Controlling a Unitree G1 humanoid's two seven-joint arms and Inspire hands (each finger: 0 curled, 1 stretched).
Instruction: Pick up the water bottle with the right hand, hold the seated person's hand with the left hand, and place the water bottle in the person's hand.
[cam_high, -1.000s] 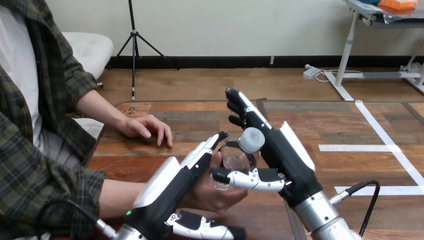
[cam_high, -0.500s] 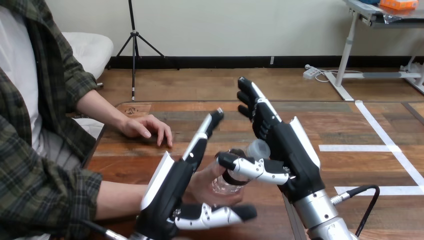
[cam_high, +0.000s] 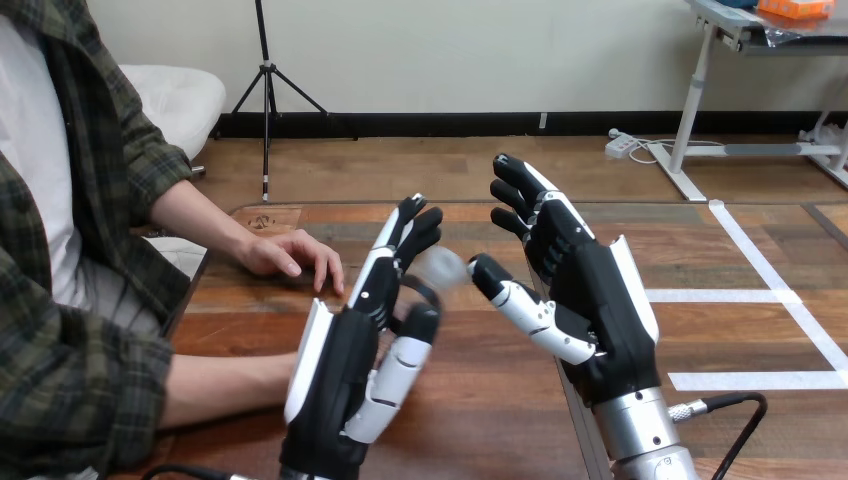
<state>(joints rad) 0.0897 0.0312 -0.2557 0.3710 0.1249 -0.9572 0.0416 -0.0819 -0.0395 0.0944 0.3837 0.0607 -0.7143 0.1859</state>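
Observation:
My left hand (cam_high: 340, 370) stands upright in the head view with its fingers straight, back turned left, holding nothing. My right hand (cam_high: 590, 300) is beside it on the right, open, thumb pointing left, nothing in it. Between the two shows the blurred white cap of the water bottle (cam_high: 438, 266), apart from my right thumb. The bottle's body is hidden behind my left hand. The person's forearm (cam_high: 225, 385) runs in from the left and ends behind my left hand, so their hand there is hidden.
The person's other hand (cam_high: 292, 254) rests flat on the wooden table (cam_high: 480, 420) at the back left. White tape lines (cam_high: 760, 260) cross the table's right part. A black cable (cam_high: 735, 405) lies by my right wrist.
My right hand let go of the bottle and drew up and to the right. My left hand rose off the person's hand and straightened. The bottle went up and left.

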